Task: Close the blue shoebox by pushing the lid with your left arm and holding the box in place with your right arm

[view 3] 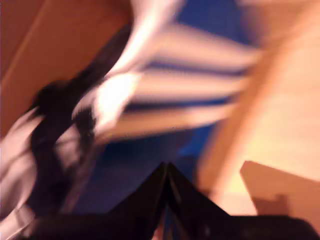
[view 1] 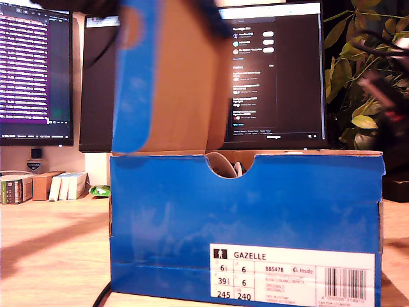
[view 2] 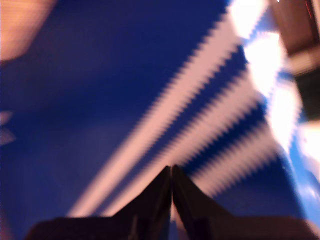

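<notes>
Evidently our first tool (view 2: 172, 172) and second tool (view 3: 166, 170) were pinched closed, empty; lid (view 1: 167, 73) upright, needing steady pushing while bracing the shoebox (view 1: 246, 217).

Both wrist views are motion-blurred. The lid (view 1: 153, 70) runs off the exterior view at twelve o'clock; the shoebox (view 1: 192, 217) walls hide its contents.

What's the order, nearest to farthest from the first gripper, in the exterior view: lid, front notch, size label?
1. Lid: upright, at my first gripper's shut jaws.
2. Front notch: shoebox's top edge.
3. Size label: low, exterior view's right.
</notes>
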Tool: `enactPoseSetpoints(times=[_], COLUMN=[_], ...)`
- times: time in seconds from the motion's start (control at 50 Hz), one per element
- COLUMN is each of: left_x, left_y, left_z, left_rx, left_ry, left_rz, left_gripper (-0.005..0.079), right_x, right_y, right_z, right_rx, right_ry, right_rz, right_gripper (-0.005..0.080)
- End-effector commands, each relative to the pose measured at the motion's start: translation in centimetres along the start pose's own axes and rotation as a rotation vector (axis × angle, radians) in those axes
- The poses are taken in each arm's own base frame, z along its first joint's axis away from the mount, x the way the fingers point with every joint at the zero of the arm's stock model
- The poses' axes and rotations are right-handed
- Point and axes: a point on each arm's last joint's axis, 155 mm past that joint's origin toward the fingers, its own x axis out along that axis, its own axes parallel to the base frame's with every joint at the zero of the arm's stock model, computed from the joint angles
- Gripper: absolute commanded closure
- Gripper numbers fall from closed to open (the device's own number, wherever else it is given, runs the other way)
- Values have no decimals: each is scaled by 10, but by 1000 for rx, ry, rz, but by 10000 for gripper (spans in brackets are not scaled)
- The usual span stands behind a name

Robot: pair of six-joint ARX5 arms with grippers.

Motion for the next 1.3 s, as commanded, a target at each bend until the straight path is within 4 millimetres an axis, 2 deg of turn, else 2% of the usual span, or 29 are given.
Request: enactPoseSetpoints(times=[0.0, 0.06, 0.08, 0.12, 0.16, 0.34, 0.4, 0.46, 0.62, 0.76, 0.88, 0.96, 0.98, 1.08, 1.18, 1.28], left_x=[5, 8, 7, 6, 3, -25, -32, -37, -51, -61, -72, -78, -80, -89, -99, -113], left_y=[-8, -14, -9, -9, -2, 30, 38, 41, 50, 59, 63, 62, 61, 57, 52, 44], left_z=[1, 2, 3, 4, 5, 6, 3, 1, 0, 3, 5, 7, 7, 8, 11, 14], left_rx=[32, 52, 54, 58, 56, 26, 19, 23, 42, 53, 58, 62, 71, 88, 110, 154], left_ry=[8, 10, 6, 3, -6, -40, -37, -33, -39, -51, -67, -79, -79, -95, -113, -136], left_rz=[8, 16, 46, 58, 112, 297, 332, 345, 392, 437, 468, 480, 483, 498, 528, 592], left_gripper=[761, 761, 761, 761, 761, 761, 761, 761, 761, 761, 761, 761, 761, 761, 761, 761], right_x=[-9, -15, -17, -20, -24, -38, -41, -42, -31, -16, -6, -3, -1, 1, 1, -5], right_y=[-1, -2, 7, 10, 21, 46, 56, 64, 74, 77, 73, 67, 58, 38, 38, 51], right_z=[23, 34, 36, 43, 47, 68, 70, 66, 37, 19, 12, 4, 3, -7, -2, 20], right_rx=[-8, -1, -3, -7, -15, -49, -52, -52, -85, -137, -157, -174, -202, -250, -290, -330], right_ry=[-51, -74, -71, -84, -85, -112, -103, -82, 24, 83, 109, 137, 138, 179, 161, 64], right_rz=[6, 16, 60, 74, 126, 199, 240, 279, 288, 251, 202, 160, 112, 21, 18, 44], right_gripper=[764, 764, 764, 764, 764, 764, 764, 764, 764, 764, 764, 764, 764, 764, 764, 764])
